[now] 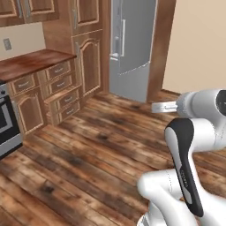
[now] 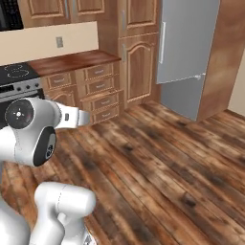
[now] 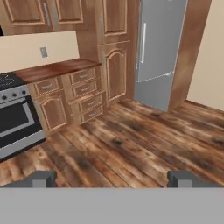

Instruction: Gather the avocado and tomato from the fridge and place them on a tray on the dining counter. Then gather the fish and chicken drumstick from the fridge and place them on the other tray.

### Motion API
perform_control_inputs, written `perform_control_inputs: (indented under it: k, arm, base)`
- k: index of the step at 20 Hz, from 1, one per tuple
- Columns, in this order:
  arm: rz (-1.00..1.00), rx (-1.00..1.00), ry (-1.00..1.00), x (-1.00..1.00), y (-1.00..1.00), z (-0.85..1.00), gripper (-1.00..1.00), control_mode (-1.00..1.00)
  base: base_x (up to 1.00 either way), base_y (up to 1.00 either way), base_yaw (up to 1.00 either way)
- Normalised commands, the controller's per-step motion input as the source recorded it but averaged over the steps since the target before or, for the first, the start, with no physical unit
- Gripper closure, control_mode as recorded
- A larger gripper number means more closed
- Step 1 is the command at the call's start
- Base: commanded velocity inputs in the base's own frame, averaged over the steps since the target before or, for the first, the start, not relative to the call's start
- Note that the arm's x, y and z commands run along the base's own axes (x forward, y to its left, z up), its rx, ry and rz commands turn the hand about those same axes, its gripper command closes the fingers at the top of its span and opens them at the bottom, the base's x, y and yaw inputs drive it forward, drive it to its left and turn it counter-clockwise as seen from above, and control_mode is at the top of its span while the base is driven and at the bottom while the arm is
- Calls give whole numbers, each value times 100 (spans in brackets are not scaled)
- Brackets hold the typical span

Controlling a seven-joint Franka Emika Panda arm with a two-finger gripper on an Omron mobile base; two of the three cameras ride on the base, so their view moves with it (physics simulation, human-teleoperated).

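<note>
Knotty wood-plank floor (image 3: 131, 144) runs to the smooth grey fridge (image 3: 157, 48); gripper (image 3: 111, 178) jaws stand wide apart.

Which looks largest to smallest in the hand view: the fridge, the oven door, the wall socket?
1. fridge, cut off at the top
2. oven door, nearer the camera and partly out of frame, so unsure against the fridge
3. wall socket, clearly smallest

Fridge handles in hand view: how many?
1 on the fridge: a vertical bar near the upper door's left edge. None looks hidden.
</note>
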Motion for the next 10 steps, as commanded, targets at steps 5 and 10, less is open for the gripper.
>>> perform_control_inputs:
  k: [5, 10]
  arm:
    - [0, 0, 0, 0, 0, 0, -100, 100]
    - [0, 0, 0, 0, 0, 0, -100, 100]
  base:
    - [100, 16, 0]
    - [100, 12, 0]
